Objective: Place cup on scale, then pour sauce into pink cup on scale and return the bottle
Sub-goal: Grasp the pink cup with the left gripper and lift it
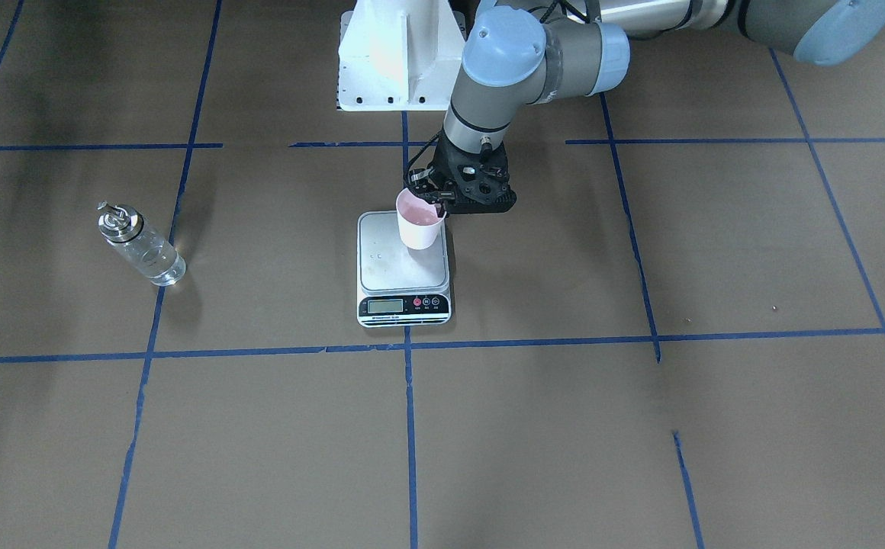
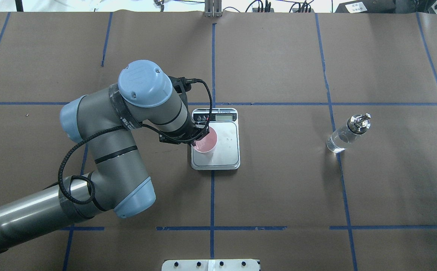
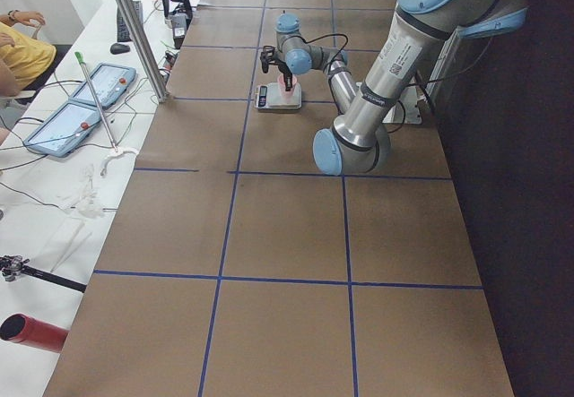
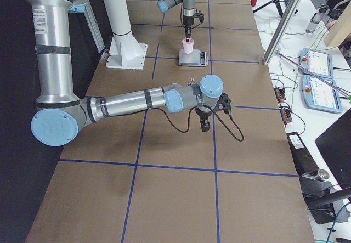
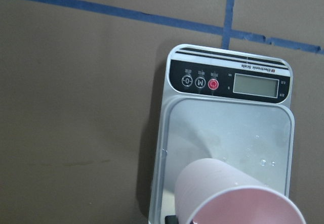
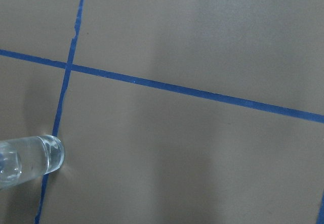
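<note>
Left gripper (image 1: pixel 439 206) has its jaws closed on the rim of the cup (image 1: pixel 418 223), which is directly below them near the edge of the scale (image 1: pixel 403 267), so an uneven release could tip it off; whether the right gripper (image 4: pixel 204 125) is open cannot be told, and the bottle (image 1: pixel 141 245) lies well apart from both.

Brown tabletop (image 6: pixel 202 158) fills the view. A long blue tape line (image 6: pixel 192 93) slants across it from left to right, and a second tape strip (image 6: pixel 68 67) crosses it near the left side. The clear glass bottle (image 6: pixel 30 159) enters at the lower left edge, round base on that strip. It possibly holds clear liquid.
</note>
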{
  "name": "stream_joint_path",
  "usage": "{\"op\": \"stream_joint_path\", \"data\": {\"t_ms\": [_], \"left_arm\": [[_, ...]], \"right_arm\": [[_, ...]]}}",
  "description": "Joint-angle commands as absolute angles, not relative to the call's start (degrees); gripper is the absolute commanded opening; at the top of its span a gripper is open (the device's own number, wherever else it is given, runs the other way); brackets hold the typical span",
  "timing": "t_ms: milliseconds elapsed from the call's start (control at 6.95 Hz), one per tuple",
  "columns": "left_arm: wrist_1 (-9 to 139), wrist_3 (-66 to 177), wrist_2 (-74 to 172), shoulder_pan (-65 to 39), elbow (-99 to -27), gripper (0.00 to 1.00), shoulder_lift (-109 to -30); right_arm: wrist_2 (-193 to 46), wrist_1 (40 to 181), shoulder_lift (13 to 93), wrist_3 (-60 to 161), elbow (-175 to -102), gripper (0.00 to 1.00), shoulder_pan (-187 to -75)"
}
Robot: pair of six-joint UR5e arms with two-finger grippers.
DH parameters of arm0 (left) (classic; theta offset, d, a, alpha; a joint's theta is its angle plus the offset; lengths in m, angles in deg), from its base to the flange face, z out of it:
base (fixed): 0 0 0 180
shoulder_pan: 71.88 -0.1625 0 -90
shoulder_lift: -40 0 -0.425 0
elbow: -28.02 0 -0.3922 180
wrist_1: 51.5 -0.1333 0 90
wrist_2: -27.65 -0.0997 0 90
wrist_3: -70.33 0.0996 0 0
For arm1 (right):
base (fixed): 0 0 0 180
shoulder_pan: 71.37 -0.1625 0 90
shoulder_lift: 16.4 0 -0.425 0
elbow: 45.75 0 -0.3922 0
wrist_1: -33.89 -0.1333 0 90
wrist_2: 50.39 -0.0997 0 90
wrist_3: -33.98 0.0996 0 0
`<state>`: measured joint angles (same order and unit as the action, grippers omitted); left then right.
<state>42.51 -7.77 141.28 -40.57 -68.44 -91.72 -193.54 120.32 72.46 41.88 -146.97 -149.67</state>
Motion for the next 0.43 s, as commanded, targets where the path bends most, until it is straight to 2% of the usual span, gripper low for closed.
{"op": "stream_joint_path", "data": {"t_ms": [0,288], "left_arm": [[42.46,-7.89,140.95,-40.94,-67.70,0.00,-93.67],[42.55,-7.80,138.94,-40.94,-66.47,0.00,-93.86]], "right_arm": [[-193.56,120.20,72.55,42.07,-147.44,1.00,-149.59],[-193.56,120.20,72.64,42.07,-147.79,1.00,-149.59]]}}
